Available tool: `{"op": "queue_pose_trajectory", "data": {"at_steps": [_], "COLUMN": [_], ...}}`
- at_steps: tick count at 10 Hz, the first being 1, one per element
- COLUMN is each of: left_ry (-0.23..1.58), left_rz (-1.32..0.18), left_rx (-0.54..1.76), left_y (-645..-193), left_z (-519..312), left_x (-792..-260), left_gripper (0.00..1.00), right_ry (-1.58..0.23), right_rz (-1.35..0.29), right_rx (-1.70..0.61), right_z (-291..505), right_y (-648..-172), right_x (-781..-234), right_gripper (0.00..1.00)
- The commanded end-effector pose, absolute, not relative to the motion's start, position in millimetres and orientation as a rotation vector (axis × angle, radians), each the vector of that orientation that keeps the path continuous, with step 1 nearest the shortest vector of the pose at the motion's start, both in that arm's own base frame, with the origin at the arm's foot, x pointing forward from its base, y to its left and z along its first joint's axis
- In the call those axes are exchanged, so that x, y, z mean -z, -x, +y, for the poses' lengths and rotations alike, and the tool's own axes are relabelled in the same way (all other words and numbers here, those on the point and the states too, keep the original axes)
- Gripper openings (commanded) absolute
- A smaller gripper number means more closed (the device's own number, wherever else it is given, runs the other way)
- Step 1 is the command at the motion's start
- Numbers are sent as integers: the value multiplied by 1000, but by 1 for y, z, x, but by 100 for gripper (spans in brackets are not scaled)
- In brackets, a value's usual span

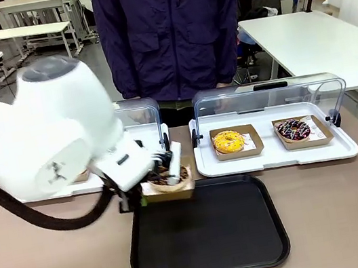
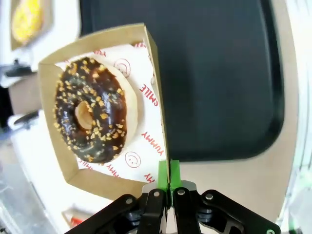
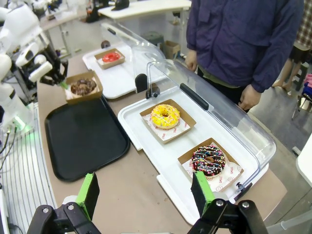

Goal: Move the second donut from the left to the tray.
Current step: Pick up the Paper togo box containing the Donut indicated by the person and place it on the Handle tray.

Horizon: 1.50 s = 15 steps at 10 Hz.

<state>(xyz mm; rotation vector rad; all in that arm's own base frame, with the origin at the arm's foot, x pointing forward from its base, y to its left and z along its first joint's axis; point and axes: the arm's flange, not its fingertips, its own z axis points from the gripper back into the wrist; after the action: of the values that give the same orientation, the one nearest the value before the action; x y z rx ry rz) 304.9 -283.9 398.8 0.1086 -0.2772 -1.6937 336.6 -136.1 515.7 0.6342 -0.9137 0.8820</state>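
Now over the far left corner of the black tray (image 1: 209, 232): cardboard box (image 2: 105, 105) with the chocolate donut (image 2: 91, 109), pinched by one edge in the left gripper (image 2: 168, 171), kept flat so nothing slides out. Farther off, right gripper (image 3: 146, 195) spread wide, holding nothing.

The room is bright, with soft light from above. The big white arm (image 1: 42, 139) close to the front camera looks fuzzy. The black tray (image 1: 208, 229) shines a little. In the left wrist view the far edges are blurry and bent. Shiny spots sit on the clear lid (image 3: 214, 105).
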Motion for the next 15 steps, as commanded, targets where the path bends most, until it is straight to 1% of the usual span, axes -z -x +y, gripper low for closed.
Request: {"op": "queue_pose_trajectory", "data": {"at_steps": [1,4,7,11,15], "left_ry": [-128,-125,-107,-49,1], "left_rz": [-300,-264,-269,-221,-167], "left_rx": [1658,1653,1661,1651,1633], "left_y": [-294,-276,-258,-251,-259], "left_z": [-312,-347,-364,-371,-371], "left_x": [-384,-359,-344,-327,-319], "left_gripper": [2,2,2,2,2], "right_ry": [-638,-638,-638,-638,-638], "right_rz": [-951,-951,-951,-951,-951], "right_rx": [-897,-897,-897,-897,-897], "right_z": [-137,-137,-137,-137,-137], "right_y": [-340,-340,-340,-340,-340], "right_x": [-518,-518,-518,-518,-518], "right_gripper": [100,100,100,100,100]}}
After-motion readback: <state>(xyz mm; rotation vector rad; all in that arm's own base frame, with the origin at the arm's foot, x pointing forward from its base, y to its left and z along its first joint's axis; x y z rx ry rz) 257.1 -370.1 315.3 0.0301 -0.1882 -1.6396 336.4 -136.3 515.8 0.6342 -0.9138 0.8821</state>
